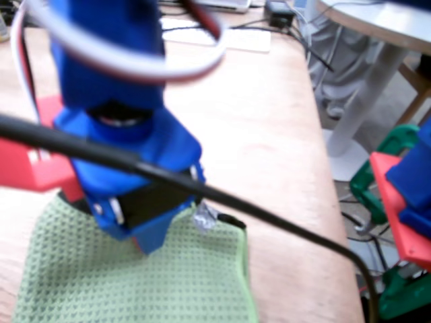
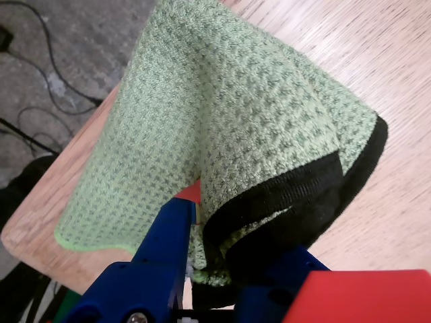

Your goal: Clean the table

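The table is a light reddish-brown wood-grain desktop; it also shows in the wrist view. A green waffle-weave cloth with black trim lies on its near part. My blue gripper points down onto the cloth's far edge. In the wrist view the gripper is shut on a fold of the cloth, whose black-trimmed edge is pulled up and bunched between the jaws. A small crumpled shiny scrap lies by the cloth's far right corner.
A black cable runs across in front of the arm. A white flat object and a black adapter sit at the back. A pale grey round table and another red-blue-green arm stand beyond the table's right edge.
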Robot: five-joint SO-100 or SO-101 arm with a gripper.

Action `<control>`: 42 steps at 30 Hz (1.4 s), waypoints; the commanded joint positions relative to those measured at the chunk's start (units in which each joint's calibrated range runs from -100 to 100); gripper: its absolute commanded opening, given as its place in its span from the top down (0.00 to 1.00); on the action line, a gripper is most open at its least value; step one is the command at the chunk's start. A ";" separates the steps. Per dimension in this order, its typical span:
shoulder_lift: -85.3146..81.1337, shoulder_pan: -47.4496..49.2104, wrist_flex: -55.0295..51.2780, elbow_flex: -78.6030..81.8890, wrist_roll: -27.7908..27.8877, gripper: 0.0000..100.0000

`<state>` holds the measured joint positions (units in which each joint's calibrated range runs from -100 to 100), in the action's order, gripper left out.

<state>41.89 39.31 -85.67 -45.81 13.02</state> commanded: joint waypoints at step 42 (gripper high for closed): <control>-33.32 -88.05 7.18 -2.09 4.64 0.99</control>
<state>26.59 -64.77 -78.63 -46.71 17.41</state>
